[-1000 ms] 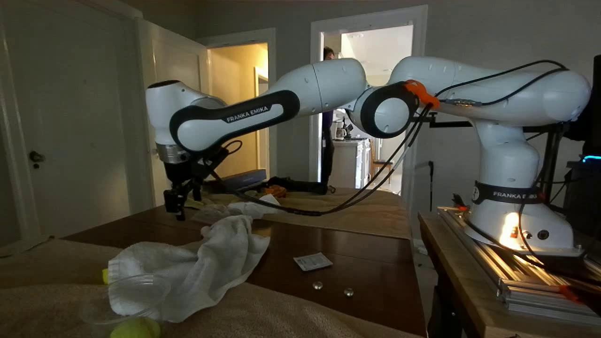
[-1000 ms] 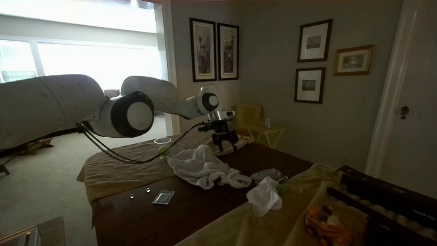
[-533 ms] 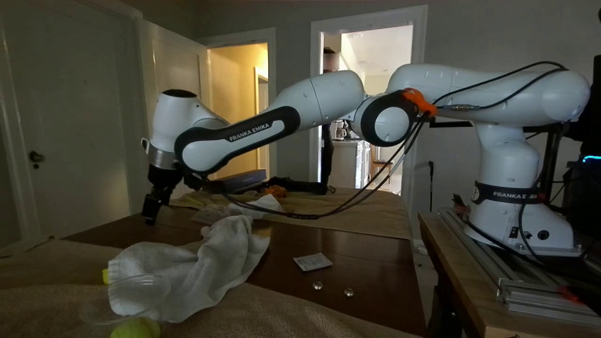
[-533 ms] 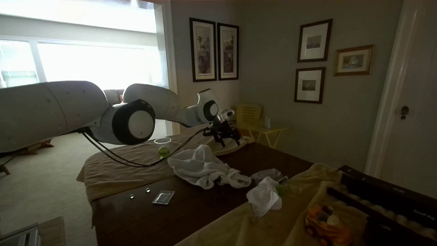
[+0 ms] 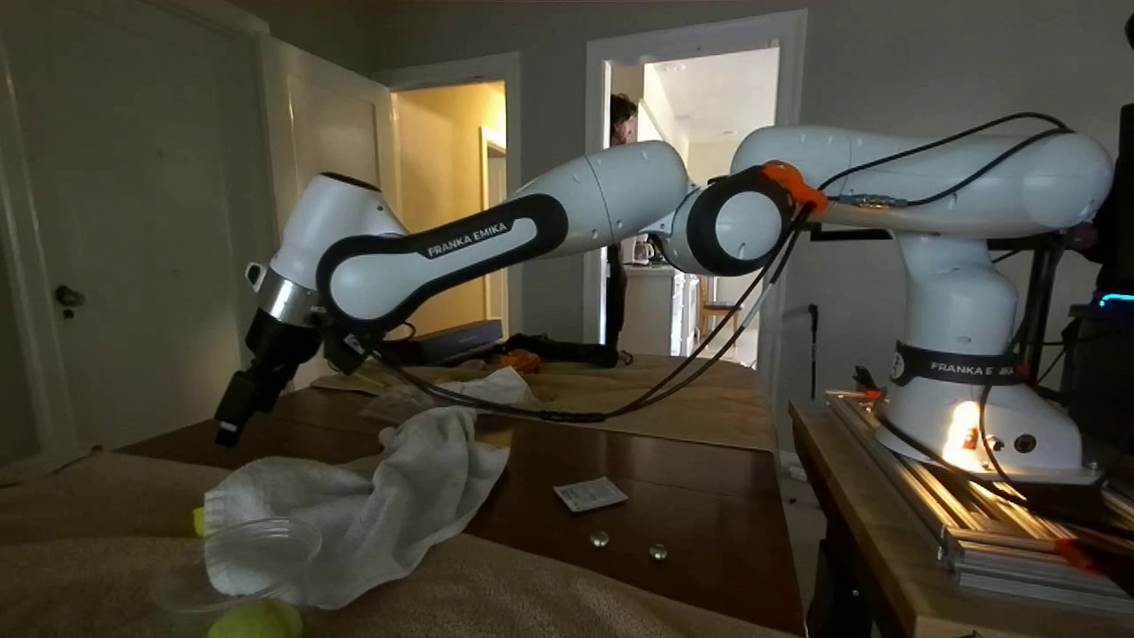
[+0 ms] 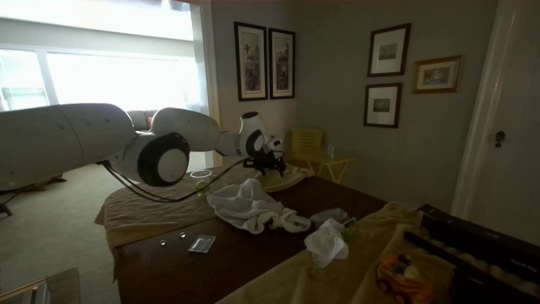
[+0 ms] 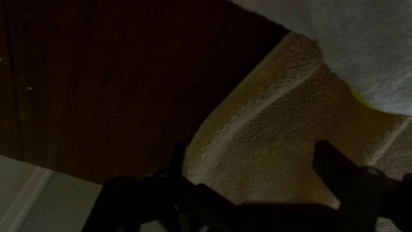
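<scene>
My gripper (image 7: 251, 146) stands open with nothing between its fingers. In the wrist view it is over the tan blanket (image 7: 273, 135), whose edge borders the dark wooden table (image 7: 96, 80). A white towel (image 7: 370, 48) fills the upper right corner there, with a sliver of a yellow object (image 7: 360, 96) showing under its edge. In an exterior view the tilted gripper (image 5: 229, 434) hangs beyond the rumpled towel (image 5: 354, 523), apart from it. The gripper (image 6: 272, 172) appears behind the towel (image 6: 249, 207) in an exterior view.
A clear plastic container (image 5: 266, 523) and a green ball (image 5: 255, 620) are beside the towel. A flat packet (image 5: 591, 494) and two shiny round pieces (image 5: 600, 539) lie on the table. Crumpled white tissue (image 6: 327, 245), an orange toy car (image 6: 405, 280) and a black box (image 6: 485, 245) occupy another blanket.
From pointing nearly straight down, the gripper has swung outward, away from the base, and tilted and lowered a little. Its jaws remain open; the towel and other objects have stayed put.
</scene>
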Available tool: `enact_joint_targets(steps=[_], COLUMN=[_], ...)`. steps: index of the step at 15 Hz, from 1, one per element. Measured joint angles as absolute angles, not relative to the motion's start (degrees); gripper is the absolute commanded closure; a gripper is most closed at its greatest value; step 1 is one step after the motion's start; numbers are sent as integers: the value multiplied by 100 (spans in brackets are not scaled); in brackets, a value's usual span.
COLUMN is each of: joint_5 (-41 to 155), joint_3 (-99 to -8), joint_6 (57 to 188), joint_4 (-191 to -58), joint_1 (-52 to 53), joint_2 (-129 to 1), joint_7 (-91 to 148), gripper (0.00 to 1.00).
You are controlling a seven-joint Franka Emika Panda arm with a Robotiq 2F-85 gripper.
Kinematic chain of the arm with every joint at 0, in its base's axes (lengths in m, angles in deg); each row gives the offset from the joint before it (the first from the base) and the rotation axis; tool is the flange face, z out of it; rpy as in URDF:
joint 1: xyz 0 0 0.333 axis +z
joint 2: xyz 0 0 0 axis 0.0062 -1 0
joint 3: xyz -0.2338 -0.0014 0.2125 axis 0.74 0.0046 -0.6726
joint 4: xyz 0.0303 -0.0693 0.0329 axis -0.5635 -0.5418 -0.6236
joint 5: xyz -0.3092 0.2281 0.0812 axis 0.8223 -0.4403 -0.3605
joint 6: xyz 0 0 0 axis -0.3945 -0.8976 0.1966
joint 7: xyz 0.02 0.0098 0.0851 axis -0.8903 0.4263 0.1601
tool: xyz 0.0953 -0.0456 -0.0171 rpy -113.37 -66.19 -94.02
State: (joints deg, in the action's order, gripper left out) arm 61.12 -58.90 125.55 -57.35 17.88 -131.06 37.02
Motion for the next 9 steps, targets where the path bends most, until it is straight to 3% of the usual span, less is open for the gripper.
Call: enact_joint_targets(steps=[7, 9], joint_5=[5790, 5732], joint_3=[-6287, -6369], joint_6=[11830, 11565], joint_4=[-5735, -5735], joint_1=[1929, 1939], joint_2=[-13078, -13076], joint_7=[3691, 3691], gripper=[1, 26])
